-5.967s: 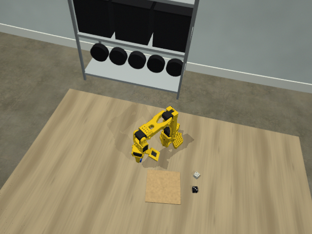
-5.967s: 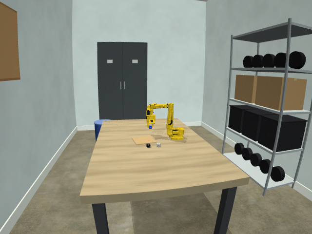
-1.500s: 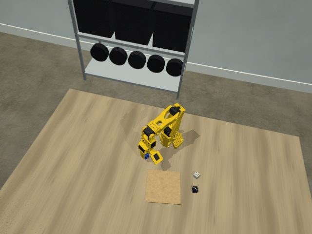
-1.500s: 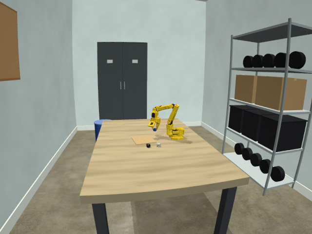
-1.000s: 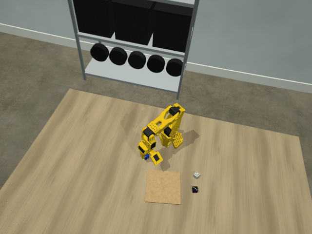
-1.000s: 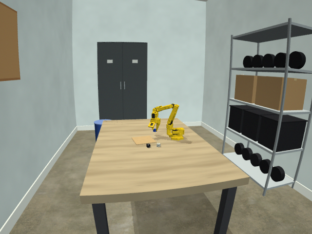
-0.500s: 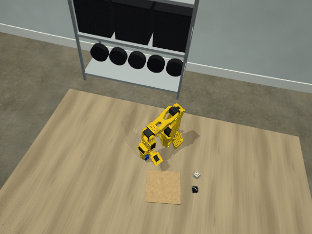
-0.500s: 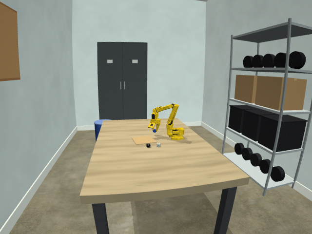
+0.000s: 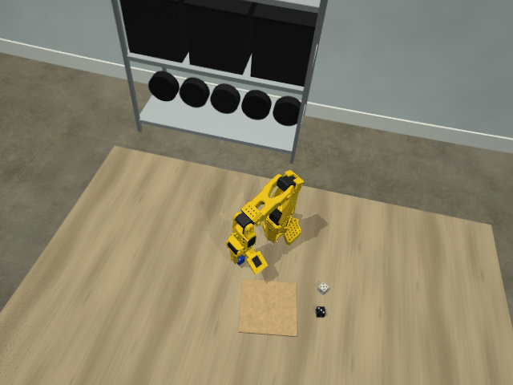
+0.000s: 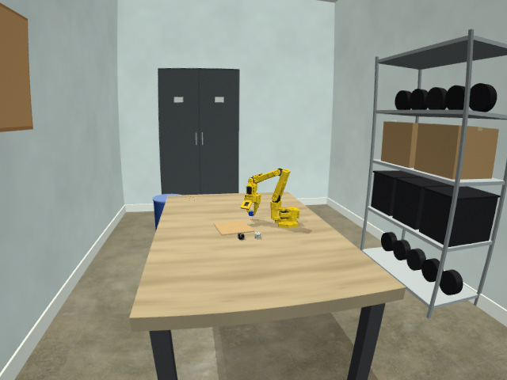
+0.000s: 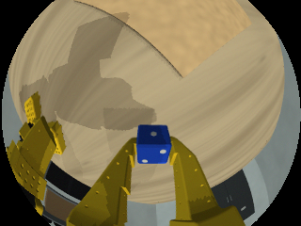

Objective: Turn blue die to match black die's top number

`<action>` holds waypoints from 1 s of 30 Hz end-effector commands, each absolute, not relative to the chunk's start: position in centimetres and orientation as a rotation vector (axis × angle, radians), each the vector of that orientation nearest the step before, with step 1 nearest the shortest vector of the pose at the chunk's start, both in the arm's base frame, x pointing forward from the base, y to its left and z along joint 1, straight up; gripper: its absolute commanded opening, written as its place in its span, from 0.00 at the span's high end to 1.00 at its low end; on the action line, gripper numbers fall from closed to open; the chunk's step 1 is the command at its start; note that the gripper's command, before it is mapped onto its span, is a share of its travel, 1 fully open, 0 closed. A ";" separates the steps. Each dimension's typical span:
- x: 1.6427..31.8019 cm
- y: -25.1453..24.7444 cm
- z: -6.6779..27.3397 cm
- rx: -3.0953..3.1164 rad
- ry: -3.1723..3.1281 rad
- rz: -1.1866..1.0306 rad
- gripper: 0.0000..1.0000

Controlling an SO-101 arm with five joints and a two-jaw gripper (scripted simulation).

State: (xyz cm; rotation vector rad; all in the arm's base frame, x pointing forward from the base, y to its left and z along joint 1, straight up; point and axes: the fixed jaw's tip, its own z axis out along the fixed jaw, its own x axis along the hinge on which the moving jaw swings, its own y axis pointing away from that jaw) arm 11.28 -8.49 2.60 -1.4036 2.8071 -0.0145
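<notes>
From where I stand, the yellow arm reaches out over the wooden counter, and its tool has the blue die pinched between its fingers. The die is up off the wood, near the cork-coloured mat but not over it. In the wrist view one blue face carries a single pip, and the face next to it shows two.

Over on the far side of the mat from the blue die, the white die and the black die sit on the bare wood, near each other and apart from the mat. Between the blue die and the mat I see just wood and some of the arm's shadow; neither of the other dice stands in that gap.

Beside the counter there's a metal shelf rack, loaded with round black discs, brown boxes and black bins; I can't tell what is in the boxes or bins. A blue barrel stands behind the far end, and a dark cupboard is against the back wall, both doors closed, its contents hidden.

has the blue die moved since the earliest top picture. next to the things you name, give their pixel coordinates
Yes: in the top view, the blue cube-shaped die (image 9: pixel 240 260) (image 10: pixel 250 213) (image 11: pixel 153 145) has shifted rightward, from left of the square tan mat (image 9: pixel 268 307) (image 10: pixel 233 227) (image 11: pixel 188 28) to about level with its left edge.
</notes>
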 end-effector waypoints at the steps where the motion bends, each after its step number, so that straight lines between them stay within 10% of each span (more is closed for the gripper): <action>1: 12.1 -9.2 3.1 -1.374 2.785 -0.106 1.00; 30: 12.1 -9.2 2.2 -1.374 2.785 -0.106 1.00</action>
